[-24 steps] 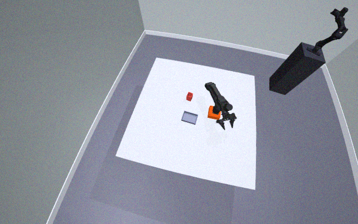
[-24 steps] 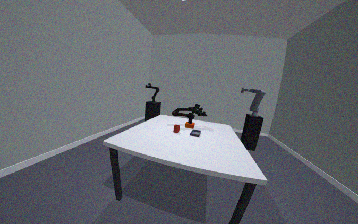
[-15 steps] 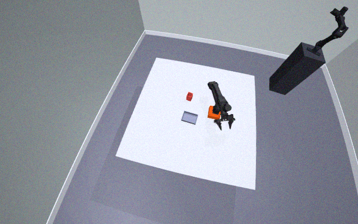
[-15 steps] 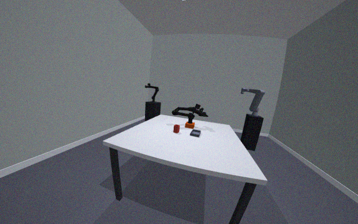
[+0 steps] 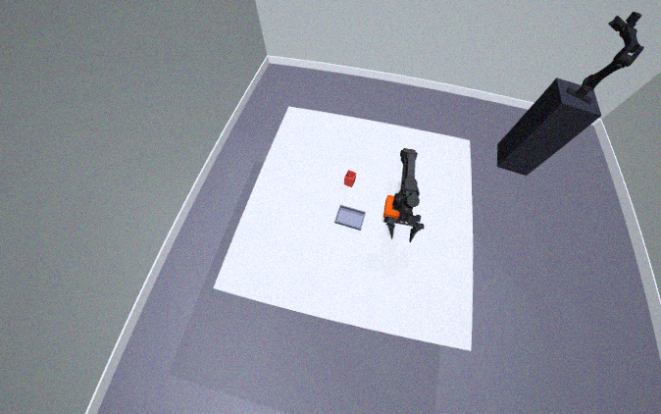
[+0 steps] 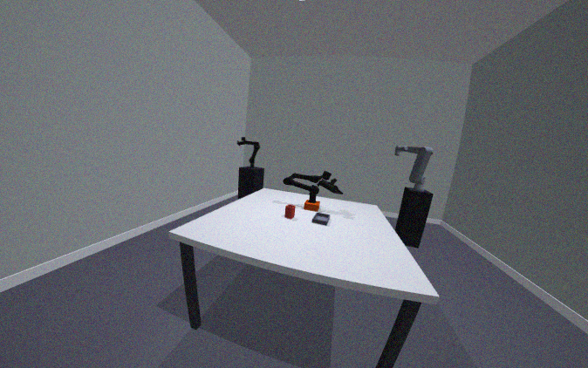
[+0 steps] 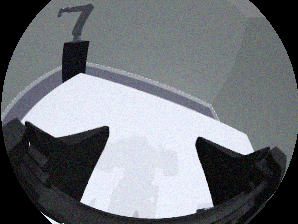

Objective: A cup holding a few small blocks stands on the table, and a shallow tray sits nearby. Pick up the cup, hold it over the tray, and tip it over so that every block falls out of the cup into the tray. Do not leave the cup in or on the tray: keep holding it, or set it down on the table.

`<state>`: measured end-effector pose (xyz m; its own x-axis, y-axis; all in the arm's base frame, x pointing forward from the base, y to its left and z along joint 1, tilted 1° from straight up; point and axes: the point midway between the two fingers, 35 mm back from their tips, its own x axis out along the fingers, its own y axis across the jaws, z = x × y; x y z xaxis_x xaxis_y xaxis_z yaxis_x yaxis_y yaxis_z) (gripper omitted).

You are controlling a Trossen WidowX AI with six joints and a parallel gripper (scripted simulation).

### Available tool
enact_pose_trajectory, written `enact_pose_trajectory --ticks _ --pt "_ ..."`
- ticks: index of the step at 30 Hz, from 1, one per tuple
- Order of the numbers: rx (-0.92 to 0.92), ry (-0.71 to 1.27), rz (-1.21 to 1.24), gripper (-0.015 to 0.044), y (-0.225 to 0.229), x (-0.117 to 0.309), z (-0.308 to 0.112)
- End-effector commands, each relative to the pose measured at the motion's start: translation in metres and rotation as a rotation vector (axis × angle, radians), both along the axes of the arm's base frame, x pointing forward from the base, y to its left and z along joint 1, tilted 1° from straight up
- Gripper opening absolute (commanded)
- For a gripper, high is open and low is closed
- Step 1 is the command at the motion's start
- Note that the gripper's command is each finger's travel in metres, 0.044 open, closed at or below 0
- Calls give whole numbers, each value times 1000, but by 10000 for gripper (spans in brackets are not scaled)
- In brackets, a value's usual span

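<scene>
"Two things wait on the white table (image 5: 304,255) (image 6: 305,244) (image 7: 60,110): a red cup (image 5: 349,179) (image 6: 290,212) and a tray (image 5: 336,223) (image 6: 321,222). Where is the robot's hand?"

"The gripper (image 5: 401,239) (image 6: 341,193) (image 7: 154,137) is up in the air, off to the side of the orange base (image 5: 390,208) (image 6: 311,206). Its fingers are spread very wide, and it has hold of nothing."

"And the cup?"

"It stands upright near the tray, not touching it. I can't tell from here if the blocks are inside. They are too small to see."

"So no pouring is done?"

"I don't think so. It looks like the very start. The arm has to swing over to the cup first."

"What could go wrong?"

"The hand points away from the cup, and the view from the wrist doesn't show the cup at all. If the arm swings around too low, it could bump the tray or knock the cup over. Then blocks could roll on the table."

"And after that?"

"If one finger gets there first, it could push the cup away. A loose grip could let it slip when it tips. If it tips off to one side, blocks could miss the tray."
</scene>
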<state>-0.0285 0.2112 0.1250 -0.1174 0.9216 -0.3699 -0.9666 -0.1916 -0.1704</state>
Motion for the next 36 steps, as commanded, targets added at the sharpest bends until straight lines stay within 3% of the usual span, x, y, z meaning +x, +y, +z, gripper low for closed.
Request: enact_pose_trajectory --ticks 1,19,36 --pt "-6 -2 -66 440 3 15 0" --pt "-32 19 -438 440 -1 102 -2" --pt "-42 54 -787 440 -37 178 -4"
